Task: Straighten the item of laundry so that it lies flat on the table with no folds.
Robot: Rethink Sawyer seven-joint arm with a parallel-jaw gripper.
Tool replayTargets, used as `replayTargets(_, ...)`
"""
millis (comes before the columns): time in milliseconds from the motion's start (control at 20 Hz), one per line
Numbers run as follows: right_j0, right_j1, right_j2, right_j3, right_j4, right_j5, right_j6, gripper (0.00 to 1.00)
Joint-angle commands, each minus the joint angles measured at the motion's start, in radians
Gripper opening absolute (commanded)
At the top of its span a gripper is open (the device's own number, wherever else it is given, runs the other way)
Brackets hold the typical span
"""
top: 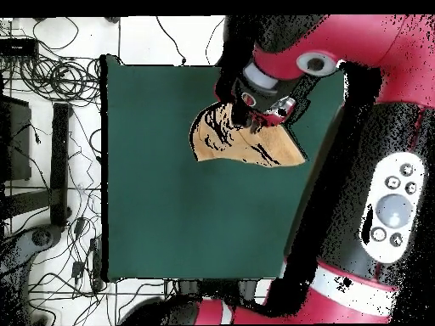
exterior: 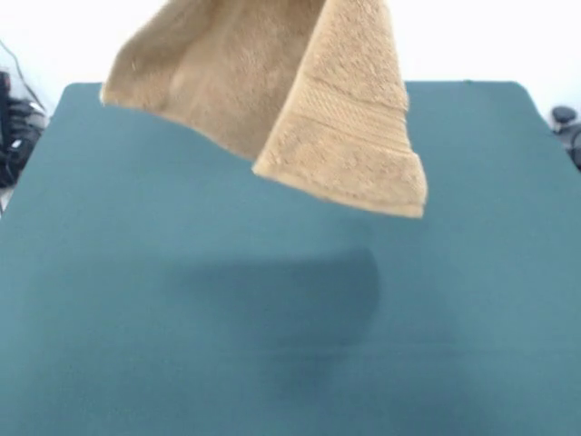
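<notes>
The item of laundry (exterior: 272, 91), a tan-orange terry towel, hangs in the air above the far half of the table (exterior: 182, 345). It is bunched at the top and drapes down in folds. One banded, hemmed corner hangs lowest at the right. Its shadow (exterior: 290, 300) falls on the green top below. The front view cuts off the top of the towel and shows no gripper. In the overhead view the gripper (top: 255, 117) sits over the towel (top: 242, 140), shut on its upper part, with the red wrist covering the grasp point. The towel spreads left and right beneath it over the table (top: 170, 212).
The robot's thick red and black arm (top: 382, 195) overhangs the table's right side in the overhead view. Tangled cables (top: 51, 76) and black stands lie on the floor beyond the left edge. Dark equipment (exterior: 14, 127) shows past the table's far corners in the front view.
</notes>
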Motion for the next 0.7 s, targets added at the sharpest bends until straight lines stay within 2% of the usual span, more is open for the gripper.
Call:
replayTargets(50, 0.04, -0.089, 0.03, 0.348, 0.012, -0.214, 0.03, 0.0)
replayTargets(350, 0.035, -0.136, 0.034, 0.487, 0.01, -0.381, 0.01, 0.0)
replayTargets(700, 0.022, -0.191, 0.049, 0.687, 0.017, -0.656, -0.004, 0.0)
